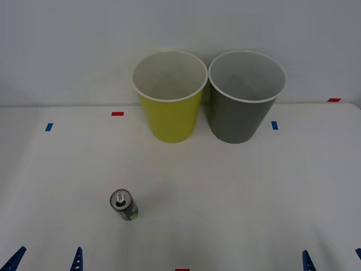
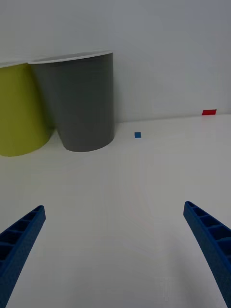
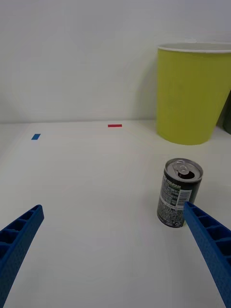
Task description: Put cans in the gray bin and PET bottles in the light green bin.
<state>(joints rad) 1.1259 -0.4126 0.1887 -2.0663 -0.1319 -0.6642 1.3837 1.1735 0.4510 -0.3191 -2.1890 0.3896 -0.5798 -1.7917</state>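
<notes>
Nearest the camera, the left gripper (image 1: 48, 261) sits at the desk's near edge with its blue fingers (image 3: 19, 238) spread wide and holding nothing; the can (image 1: 124, 204) stands upright just ahead of it and a little toward the middle, pull-tab top up, so in the left wrist view one finger (image 3: 211, 245) partly overlaps the can's base without touching it, and the spread looks readied for a sideways grasp. The right gripper (image 1: 333, 261) waits at the near edge on the other side, fingers likewise released, well apart from the can. Farther back on the white desk (image 1: 254, 192) the light green bin (image 1: 169, 96) and the gray bin (image 1: 245, 96) stand side by side, rims nearly touching, mouths open for dropping; the gray one, the can's likely destination, is on the right; small red and blue tape marks (image 1: 117, 113) dot the desk.
</notes>
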